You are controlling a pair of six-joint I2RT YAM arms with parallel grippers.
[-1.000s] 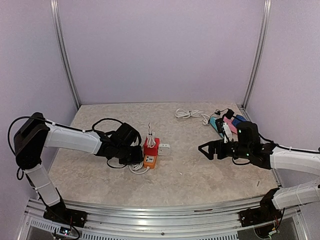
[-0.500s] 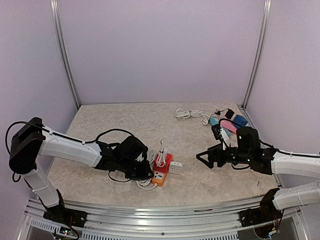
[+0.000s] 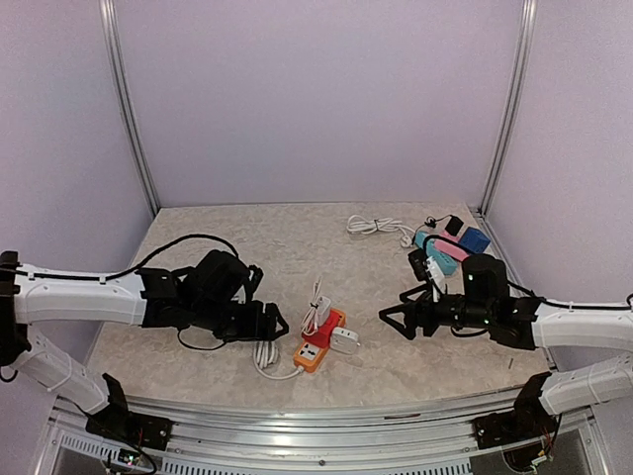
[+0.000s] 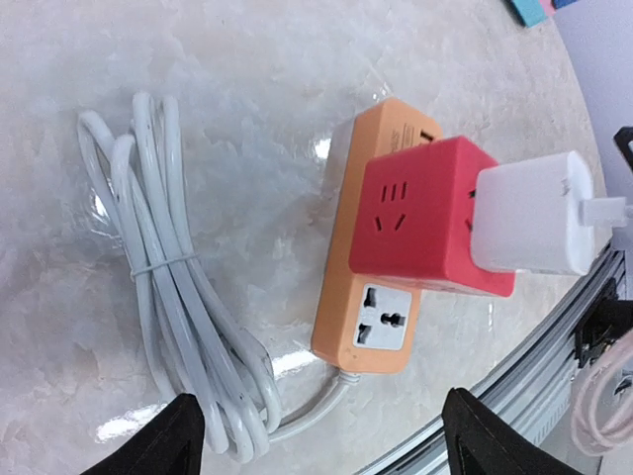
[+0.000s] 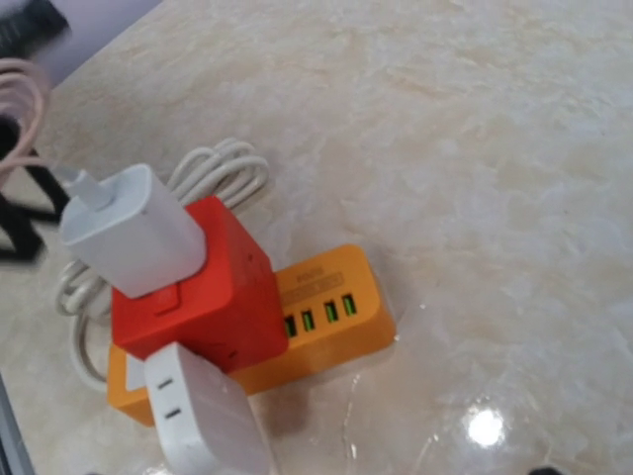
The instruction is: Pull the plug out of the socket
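The left gripper [image 3: 275, 325] has opened and backed off the orange socket strip [image 3: 313, 350], now empty. The right gripper [image 3: 391, 322], open and empty, hovers near the white plug [image 3: 345, 340], still seated in the red adapter [image 3: 332, 321].

The orange power strip [image 3: 309, 353] is dragged and turned, left gripper [image 3: 277, 324] is opened and drawn back from it, right gripper [image 3: 393, 323] is brought nearer it.

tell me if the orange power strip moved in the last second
Yes. The orange power strip has slid toward the near rail and slightly right, farther from the coiled white cable at the back.
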